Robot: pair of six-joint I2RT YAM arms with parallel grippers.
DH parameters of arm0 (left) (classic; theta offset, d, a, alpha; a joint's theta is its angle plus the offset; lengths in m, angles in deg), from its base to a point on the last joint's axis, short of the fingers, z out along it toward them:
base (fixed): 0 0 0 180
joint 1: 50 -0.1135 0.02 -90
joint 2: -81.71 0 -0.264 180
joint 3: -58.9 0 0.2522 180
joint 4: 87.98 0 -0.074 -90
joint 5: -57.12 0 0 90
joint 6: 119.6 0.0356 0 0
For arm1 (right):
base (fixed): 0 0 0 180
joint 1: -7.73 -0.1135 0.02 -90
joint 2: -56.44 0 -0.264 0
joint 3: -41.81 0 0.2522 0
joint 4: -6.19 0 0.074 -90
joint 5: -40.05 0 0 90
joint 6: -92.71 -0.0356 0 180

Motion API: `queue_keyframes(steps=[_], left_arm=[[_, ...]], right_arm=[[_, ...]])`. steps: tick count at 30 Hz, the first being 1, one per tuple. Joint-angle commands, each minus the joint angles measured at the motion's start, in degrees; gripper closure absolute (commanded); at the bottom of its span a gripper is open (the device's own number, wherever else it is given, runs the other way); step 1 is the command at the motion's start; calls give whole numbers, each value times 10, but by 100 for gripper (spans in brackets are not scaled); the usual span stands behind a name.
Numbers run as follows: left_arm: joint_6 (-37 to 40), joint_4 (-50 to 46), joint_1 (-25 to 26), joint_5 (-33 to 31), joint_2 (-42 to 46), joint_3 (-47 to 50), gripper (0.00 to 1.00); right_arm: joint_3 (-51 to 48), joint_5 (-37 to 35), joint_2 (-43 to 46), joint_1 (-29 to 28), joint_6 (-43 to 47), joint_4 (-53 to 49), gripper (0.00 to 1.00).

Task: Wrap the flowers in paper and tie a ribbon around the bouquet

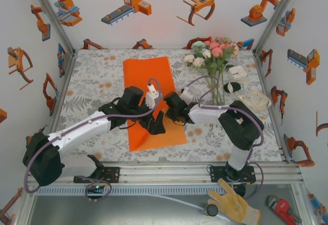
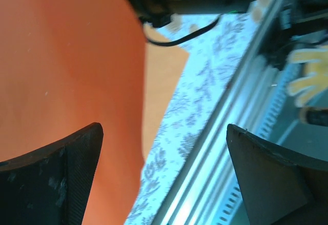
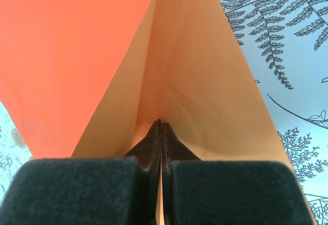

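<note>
The paper (image 3: 77, 50) is arching up where my right pincer (image 3: 162, 127) is pinching its edge; my left pincer (image 2: 164, 133) is gaping wide, so tugging is risking a tear.

Yellow glove (image 1: 233, 204), red wrench (image 1: 281, 207)

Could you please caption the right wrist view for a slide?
Right hand pinching an edge of the orange paper above the fern-print table.

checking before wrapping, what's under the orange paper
Leaf-print tablecloth shows all around the paper, and its paler underside where the right pincer pinches a lifted edge. Anything beneath the flat part is covered.
</note>
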Motion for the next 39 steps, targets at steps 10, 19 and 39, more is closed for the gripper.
queue_keyframes(steps=[10,19,39], left_arm=[[-237,28,-70,-390,143,68,100],[-567,-382,-169,-705,254,107,100],[-420,-304,-232,-660,285,45,19]], right_arm=[[-81,-47,3,4,-76,-130,100],[-119,-92,50,4,-129,-183,100],[-18,-12,206,15,84,-214,84]])
